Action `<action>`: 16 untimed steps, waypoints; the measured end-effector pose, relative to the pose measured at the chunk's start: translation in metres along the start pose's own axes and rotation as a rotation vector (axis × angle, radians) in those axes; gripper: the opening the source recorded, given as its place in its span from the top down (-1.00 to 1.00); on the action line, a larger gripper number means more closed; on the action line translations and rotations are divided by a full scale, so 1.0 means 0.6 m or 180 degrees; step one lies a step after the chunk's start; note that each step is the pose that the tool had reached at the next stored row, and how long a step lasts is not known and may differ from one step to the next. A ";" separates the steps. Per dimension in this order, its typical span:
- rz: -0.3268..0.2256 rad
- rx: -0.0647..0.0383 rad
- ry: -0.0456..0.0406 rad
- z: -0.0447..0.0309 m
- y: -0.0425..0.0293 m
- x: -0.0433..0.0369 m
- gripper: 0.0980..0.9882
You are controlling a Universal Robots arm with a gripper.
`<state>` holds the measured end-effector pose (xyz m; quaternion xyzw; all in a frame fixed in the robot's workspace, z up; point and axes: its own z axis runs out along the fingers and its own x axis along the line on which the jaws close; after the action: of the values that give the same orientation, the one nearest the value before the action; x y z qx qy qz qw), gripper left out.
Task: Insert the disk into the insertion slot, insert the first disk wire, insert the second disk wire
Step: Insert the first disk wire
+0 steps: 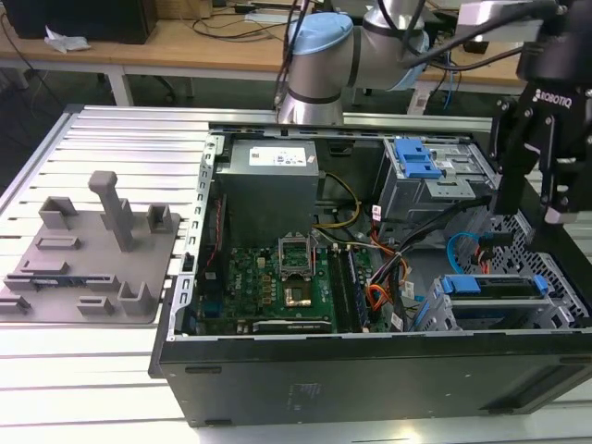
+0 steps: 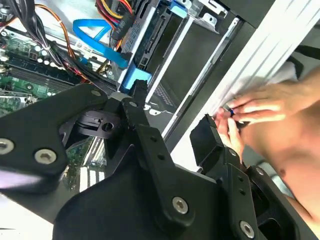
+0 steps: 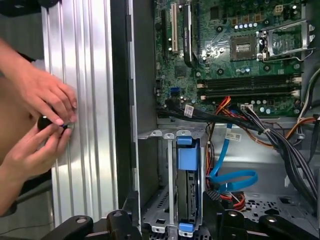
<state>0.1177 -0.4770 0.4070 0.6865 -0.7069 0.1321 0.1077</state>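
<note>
The disk in its blue caddy sits inside the insertion slot, the grey perforated cage at the case's front corner. The second disk wire, a light-blue loop, curves beside the disk's connector end. The first disk wire, an orange-red bundle, runs to the same end; I cannot tell whether either plug is seated. My gripper hangs open above the cage, holding nothing, its black fingers spread in both wrist views.
A person's hands hold a small dark part on the ribbed aluminium table just outside the case wall, close to my gripper. A taller cage with a blue latch, the motherboard and the power supply occupy the case. A grey fixture lies at the exterior view's left.
</note>
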 end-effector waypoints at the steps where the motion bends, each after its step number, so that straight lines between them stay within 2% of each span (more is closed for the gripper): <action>1: -0.0002 0.0002 0.0057 -0.003 0.000 -0.011 -0.18; 2: -0.0003 0.0003 0.0084 -0.004 0.000 -0.017 -0.15; 4: -0.0005 0.0005 0.0171 -0.008 0.000 -0.038 0.15; 5: -0.0006 0.0006 0.0193 -0.009 -0.001 -0.042 0.15; 6: -0.0006 0.0007 0.0208 -0.009 -0.001 -0.047 0.30; 7: -0.0008 0.0007 0.0213 -0.010 -0.001 -0.050 0.30; 9: -0.0033 0.0017 0.0220 -0.002 -0.003 -0.054 0.30; 10: -0.0069 0.0031 0.0232 0.003 -0.012 -0.056 0.30; 12: -0.0095 0.0042 0.0235 0.007 -0.022 -0.057 0.30; 14: -0.0095 0.0030 0.0234 0.011 -0.048 -0.060 0.30; 15: 0.0000 -0.0008 0.0238 0.014 -0.048 -0.061 0.30; 16: 0.0053 -0.0029 0.0241 0.015 -0.048 -0.061 0.30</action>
<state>0.1481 -0.4461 0.3873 0.6746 -0.7086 0.1556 0.1364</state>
